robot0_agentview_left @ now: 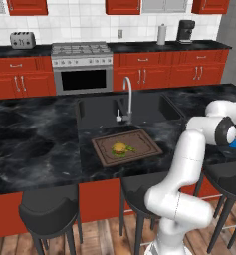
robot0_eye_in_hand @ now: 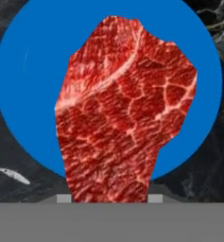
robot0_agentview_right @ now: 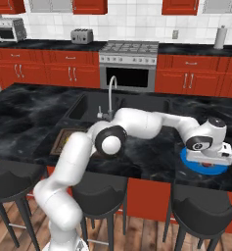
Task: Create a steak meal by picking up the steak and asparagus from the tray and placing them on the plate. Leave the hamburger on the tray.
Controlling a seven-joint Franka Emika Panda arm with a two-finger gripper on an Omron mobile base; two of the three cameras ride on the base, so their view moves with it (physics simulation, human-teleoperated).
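Your gripper (robot0_agentview_right: 209, 158) is closed on the steak (robot0_eye_in_hand: 125, 111), hanging directly above the blue plate (robot0_eye_in_hand: 28, 71). The hamburger (robot0_agentview_left: 119, 149) and asparagus (robot0_agentview_left: 130, 148) sit on the tray (robot0_agentview_left: 147, 140), well apart from that plate.

Hand camera close above plate (robot0_eye_in_hand: 19, 71)

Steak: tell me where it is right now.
In the hand view the steak hangs in the gripper over the blue plate, on the counter right of the sink, away from the tray with the hamburger.
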